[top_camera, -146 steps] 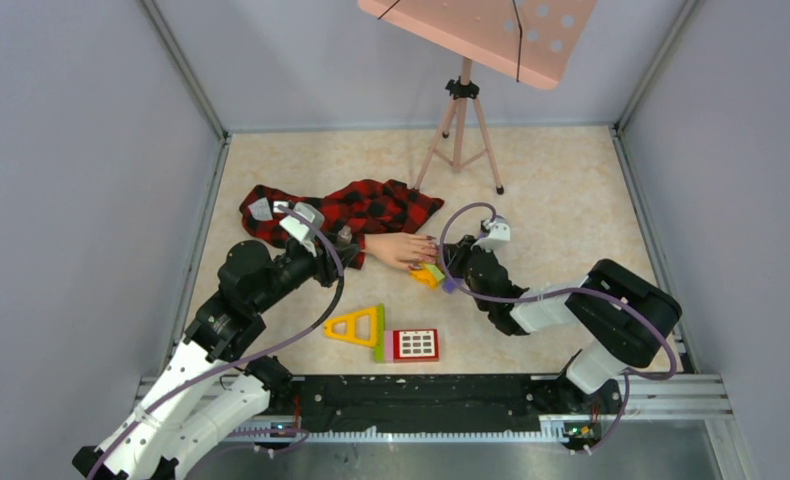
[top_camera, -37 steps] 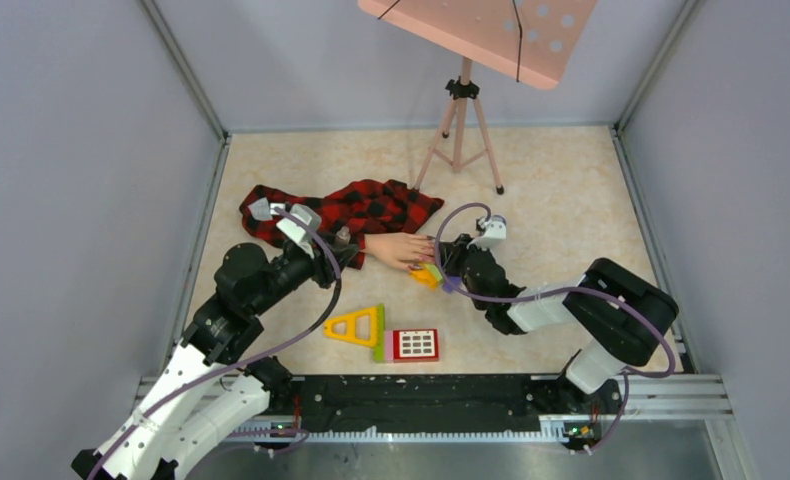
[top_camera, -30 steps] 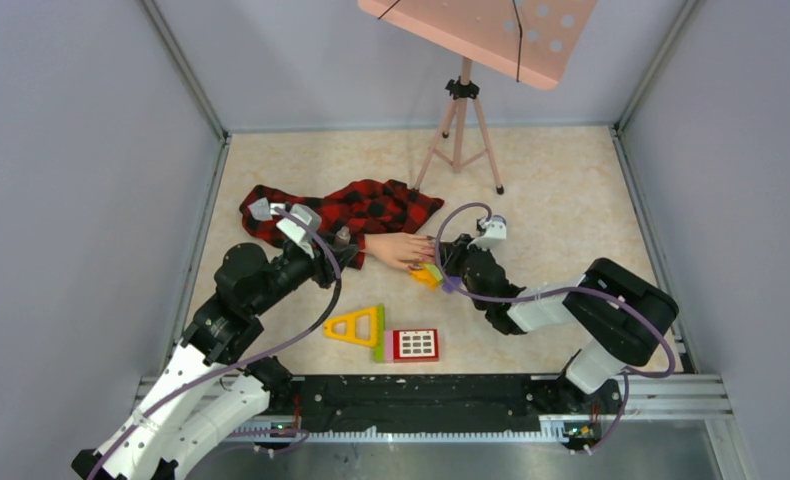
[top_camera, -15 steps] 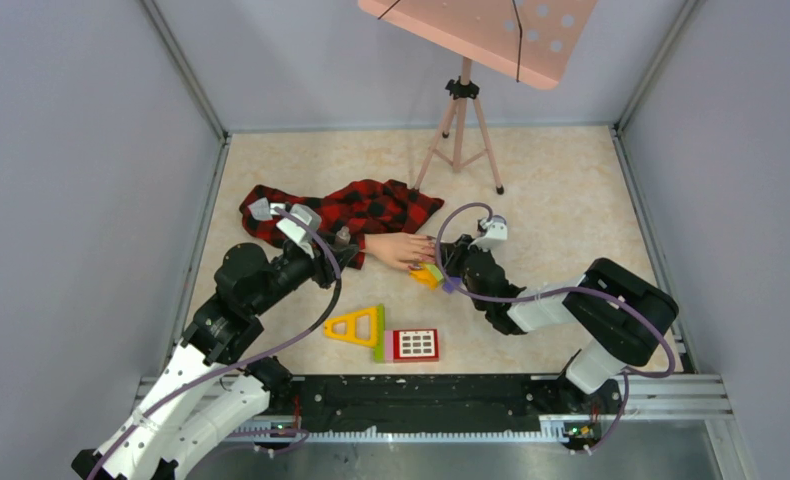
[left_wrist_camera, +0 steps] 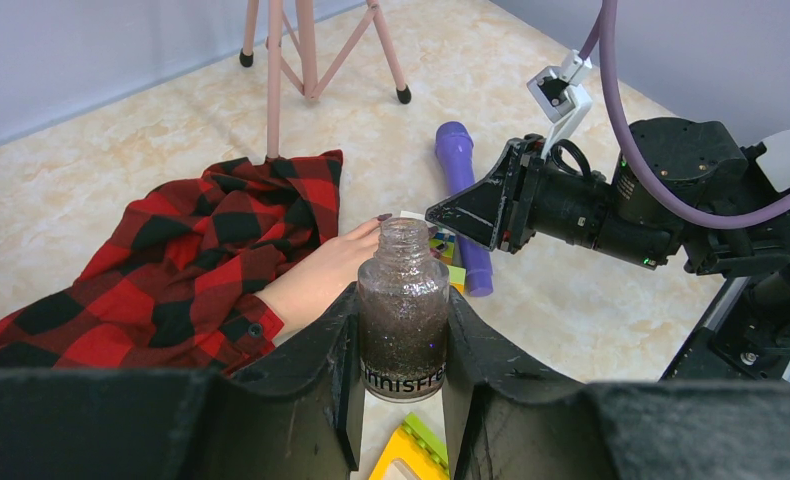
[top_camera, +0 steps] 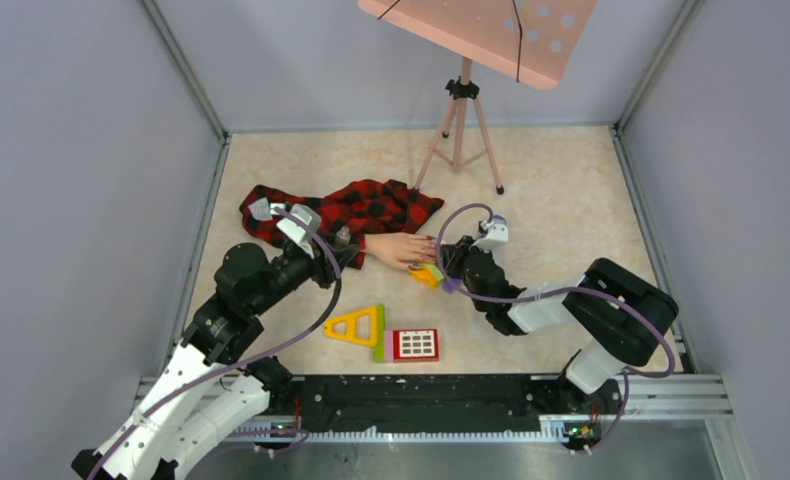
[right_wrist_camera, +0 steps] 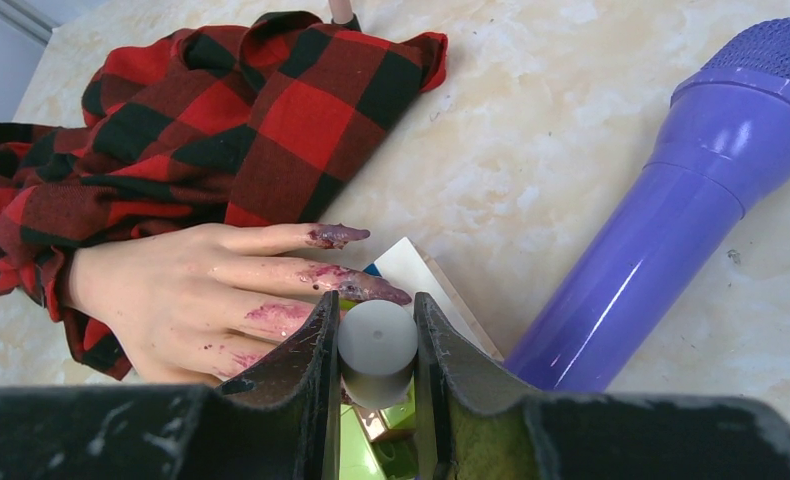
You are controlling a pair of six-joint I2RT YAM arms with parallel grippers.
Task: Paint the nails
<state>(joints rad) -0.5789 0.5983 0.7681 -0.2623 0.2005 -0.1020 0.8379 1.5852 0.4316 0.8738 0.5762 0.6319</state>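
Over the last second nothing in the overhead view has visibly moved, and both arms sit almost where they were some seconds ago. I read that as a slow dwell at the fingertips, not a trip back for more polish.

The right claw is clamped on a pale round brush cap. The bristles are hidden below it, so contact cannot be confirmed. The nails lie just ahead of this claw and slightly to its left. The nearest one is almost touching the cap, and another is a little further ahead. Purple smears run along the fingers of the hand, so some coating is done, messily. A mic lies to the claw's right on the worktop.

The left claw grips an uncapped bottle upright. The hand is just beyond it and the plaid sleeve is off to its left.
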